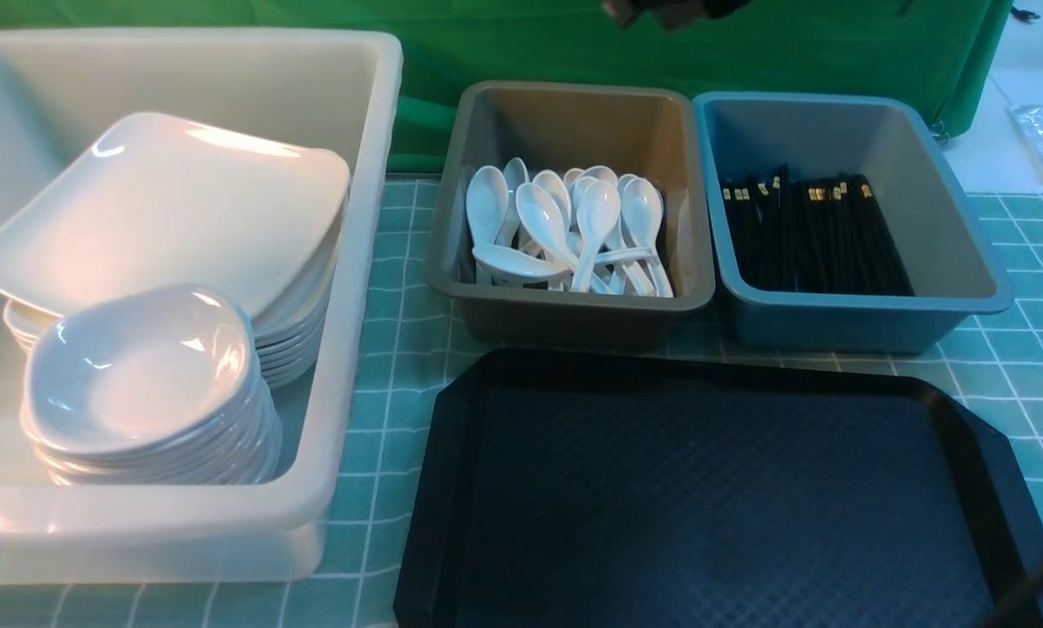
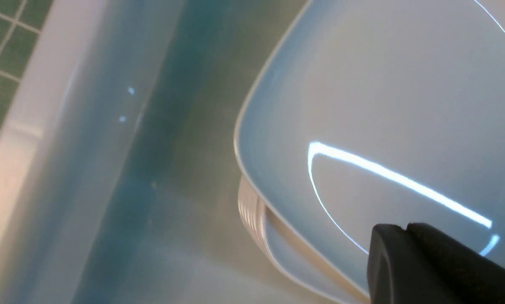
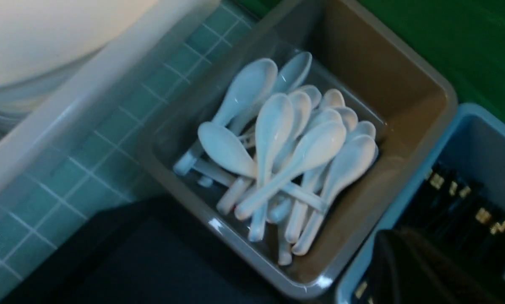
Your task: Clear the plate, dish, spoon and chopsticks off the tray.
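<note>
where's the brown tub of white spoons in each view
Front view: brown plastic tub of white spoons at centre back, behind the black tray.
Left wrist view: not in it.
Right wrist view: fills the centre.
Shared landmark: the blue-grey tub of black chopsticks touching its side.

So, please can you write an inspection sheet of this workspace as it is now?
Surface: teal checked cloth.
Tray: bare.
Plate: tilted on the plate stack in the white tub, behind stacked small dishes.
Spoons: piled in the brown tub.
Chopsticks: in the blue-grey tub.
Clutter: clear plastic at the back right.
Left gripper: shut, over the plate.
Right gripper: shut, empty.
Cables: black cable end at the back right corner.
Surroundings: green backdrop.
</note>
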Controlling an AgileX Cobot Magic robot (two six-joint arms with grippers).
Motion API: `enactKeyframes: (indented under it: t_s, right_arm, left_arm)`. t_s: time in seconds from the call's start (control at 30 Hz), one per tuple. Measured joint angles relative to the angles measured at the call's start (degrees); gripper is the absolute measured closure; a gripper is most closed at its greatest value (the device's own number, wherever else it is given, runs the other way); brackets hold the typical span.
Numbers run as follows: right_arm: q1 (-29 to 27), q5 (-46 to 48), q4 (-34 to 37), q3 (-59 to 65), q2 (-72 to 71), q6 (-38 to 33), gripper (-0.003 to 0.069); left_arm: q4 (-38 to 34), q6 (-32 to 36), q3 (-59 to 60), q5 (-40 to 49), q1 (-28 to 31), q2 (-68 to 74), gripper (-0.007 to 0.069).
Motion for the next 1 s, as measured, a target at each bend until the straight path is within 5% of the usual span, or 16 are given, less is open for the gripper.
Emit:
enactKeyframes:
  t_s: [0.5, 1.0]
  right_arm:
    - [-6.1, -0.6, -0.9, 22.1, -15.4, 0.0, 0.0637]
    - [-6.0, -3.8, -0.4, 22.6, -16.9, 1.6, 0.0637]
  left_arm:
    - [8.3, 0.9, -6.4, -9.8, 0.1, 17.9, 0.0615]
    - [3.5, 0.7, -6.5, 6.0, 0.1, 16.5, 0.0615]
